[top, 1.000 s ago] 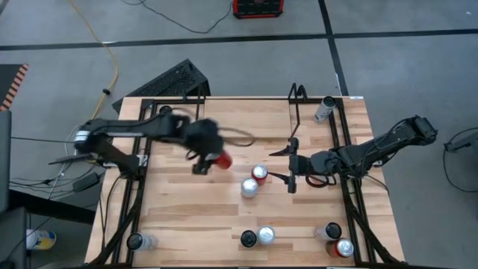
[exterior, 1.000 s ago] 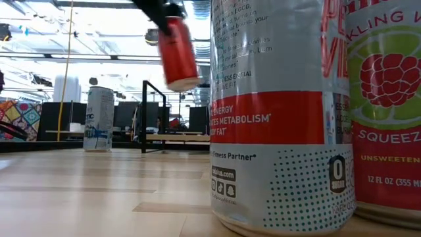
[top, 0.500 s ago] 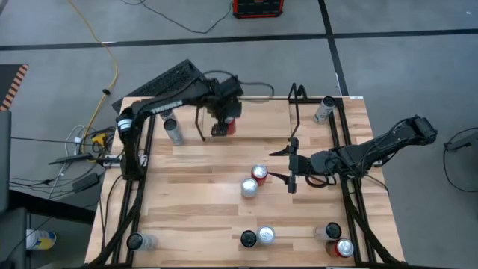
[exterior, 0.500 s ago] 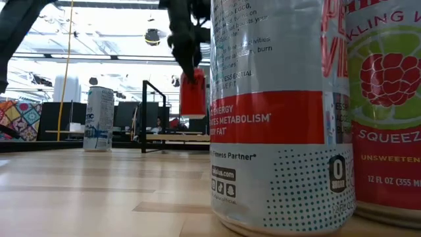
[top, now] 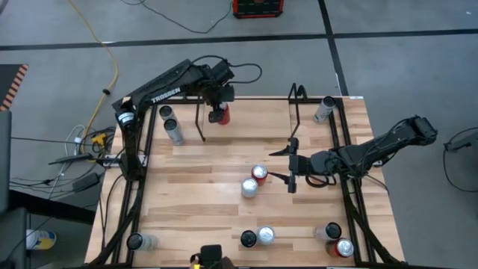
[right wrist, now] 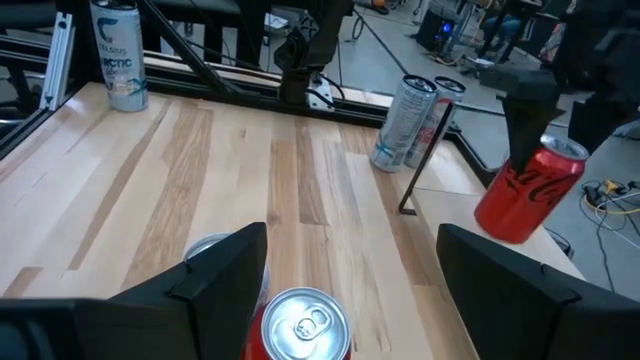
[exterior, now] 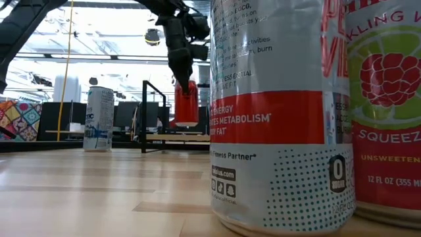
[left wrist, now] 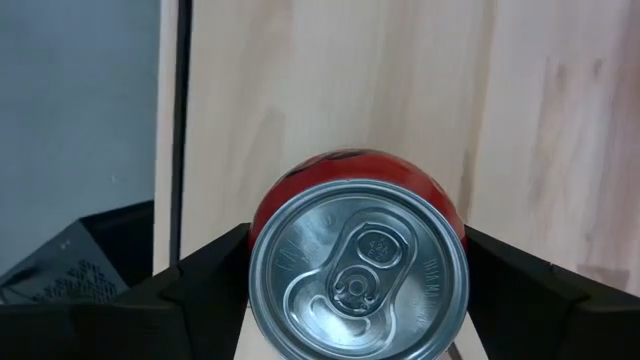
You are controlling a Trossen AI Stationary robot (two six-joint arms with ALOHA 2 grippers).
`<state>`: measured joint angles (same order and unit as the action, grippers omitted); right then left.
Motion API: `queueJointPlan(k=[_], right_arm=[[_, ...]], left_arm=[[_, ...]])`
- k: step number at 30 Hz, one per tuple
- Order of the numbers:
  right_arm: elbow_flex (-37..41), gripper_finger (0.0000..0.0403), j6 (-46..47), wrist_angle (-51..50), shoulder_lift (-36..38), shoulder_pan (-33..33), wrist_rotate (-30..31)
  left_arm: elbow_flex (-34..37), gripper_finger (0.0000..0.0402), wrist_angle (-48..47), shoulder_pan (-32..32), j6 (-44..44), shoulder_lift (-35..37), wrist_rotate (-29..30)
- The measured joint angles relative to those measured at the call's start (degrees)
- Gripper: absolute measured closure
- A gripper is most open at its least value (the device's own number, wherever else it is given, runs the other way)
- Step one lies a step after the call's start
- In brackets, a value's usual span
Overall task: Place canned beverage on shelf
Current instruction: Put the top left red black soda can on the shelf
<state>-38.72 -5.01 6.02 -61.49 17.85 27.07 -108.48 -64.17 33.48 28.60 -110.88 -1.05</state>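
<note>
My left gripper [top: 219, 99] is shut on a red canned beverage [top: 219, 115] near the table's far edge. The can hangs just right of the shelf's left looped bracket [top: 200, 123]. The shelf's other bracket [top: 296, 99] stands farther right. The low view shows the red can [exterior: 186, 104] nearly upright under the dark fingers. My right gripper [top: 278, 164] waits open right of the table's middle. It points at a red-topped can [top: 258, 173] and a silver can [top: 249, 187] that stand on their bases. My left gripper pinches the red can between its two fingers [left wrist: 205, 285], one on each side of the upper wall [left wrist: 275, 205] just below the silver top. The fingers come from above, slanting steeply down. The can hangs nearly upright below them, its base a little above the table.
Two silver cans [top: 169, 123] stand left of the shelf's left bracket and one [top: 325, 110] at the far right corner. Several more cans [top: 258, 237] line the near edge. Black tubular rails [top: 351, 202] run along both sides. Bare wood [top: 187, 194] lies left of the middle.
My left gripper has carried the red can from left of the table's middle toward the far edge and a little down, fast at first and then slower. It has turned on the way. The can, tilted before, now hangs nearly upright beside the shelf's left bracket.
</note>
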Motion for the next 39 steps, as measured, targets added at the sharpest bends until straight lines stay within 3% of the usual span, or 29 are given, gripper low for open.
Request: queueJointPlan(k=[16,26,39], right_arm=[[0.02,0.0081,0.04,0.15,0.00,-0.37,0.00],[0.02,0.0081,0.03,0.13,0.00,-0.37,0.00],[0.02,0.0081,0.05,0.11,0.00,-0.37,0.00]], left_arm=[[0.06,0.0115,-0.06,-0.18,1.83,-2.79,-0.25],[0.06,0.0080,-0.84,-0.27,2.00,-2.79,-0.64],[-0.03,0.0074,-1.11,-0.47,1.16,-2.77,0.83]])
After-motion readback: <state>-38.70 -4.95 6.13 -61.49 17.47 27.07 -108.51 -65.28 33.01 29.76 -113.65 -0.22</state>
